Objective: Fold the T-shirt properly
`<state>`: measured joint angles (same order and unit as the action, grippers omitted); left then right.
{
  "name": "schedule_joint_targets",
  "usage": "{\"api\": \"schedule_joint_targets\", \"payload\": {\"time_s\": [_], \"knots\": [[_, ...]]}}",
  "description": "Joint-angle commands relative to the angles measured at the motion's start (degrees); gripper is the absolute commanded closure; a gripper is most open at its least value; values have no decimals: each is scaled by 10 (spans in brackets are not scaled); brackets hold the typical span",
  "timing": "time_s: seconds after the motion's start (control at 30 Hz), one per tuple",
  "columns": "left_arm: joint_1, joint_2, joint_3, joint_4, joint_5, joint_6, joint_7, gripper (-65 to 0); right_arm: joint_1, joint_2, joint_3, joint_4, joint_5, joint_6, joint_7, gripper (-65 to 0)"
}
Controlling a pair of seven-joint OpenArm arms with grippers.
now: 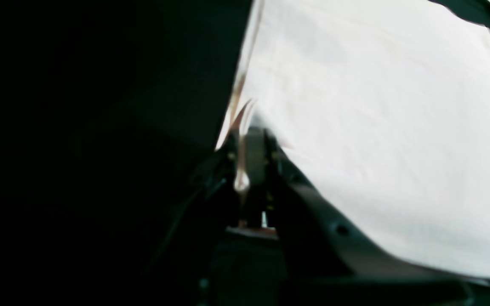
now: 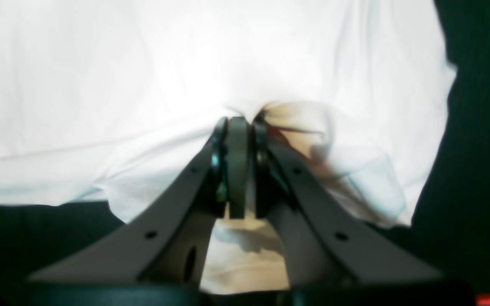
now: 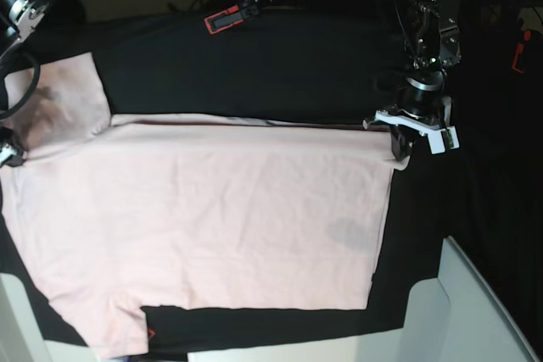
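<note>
On the black table cloth (image 3: 280, 65), both grippers, left gripper (image 1: 251, 140) and right gripper (image 2: 238, 127), pinch the T-shirt (image 3: 212, 218) tight, so I think they must next lower this edge and let it go

T-shirt (image 3: 212, 218) cut off left; right pincer (image 2: 240, 127) perhaps blurred

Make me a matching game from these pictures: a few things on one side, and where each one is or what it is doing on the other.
Things:
1. large pale pink cotton T-shirt
2. left tool
3. right tool
4. red-and-black handheld device

Places or states:
A. shut on the shirt's edge at the base view's left
B. lying at the table's far edge
C. spread across the black table cloth
D. shut on the shirt's corner at the base view's right

Pairs: 1-C, 2-D, 3-A, 4-B
</note>
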<state>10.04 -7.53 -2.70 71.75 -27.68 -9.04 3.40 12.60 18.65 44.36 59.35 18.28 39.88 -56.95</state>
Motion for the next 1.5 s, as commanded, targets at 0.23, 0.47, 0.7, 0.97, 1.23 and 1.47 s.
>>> {"api": "schedule_joint_targets", "payload": {"time_s": [0.23, 0.47, 0.7, 0.97, 1.23, 1.47], "knots": [[-53, 9, 14, -49, -2, -1, -17, 0, 35, 30, 2, -44, 7, 1, 45, -1], [-84, 11, 38, -80, -2, -1, -17, 0, 41, 48, 2, -100, 7, 1, 86, -1], [-84, 9, 30, -81, -2, -1, -17, 0, 43, 49, 2, -103, 7, 1, 98, -193], [-125, 5, 30, -82, -2, -1, -17, -363, 49, 49, 2, -96, 8, 1, 98, -427], [-133, -24, 30, -30, -2, -1, -17, -390, -7, 44, 8, 47, 11, 1, 36, -427], [-29, -39, 30, 76, -3, -1, -19, -388, -90, -12, 82, 152, 12, 1, -19, -427]]}}
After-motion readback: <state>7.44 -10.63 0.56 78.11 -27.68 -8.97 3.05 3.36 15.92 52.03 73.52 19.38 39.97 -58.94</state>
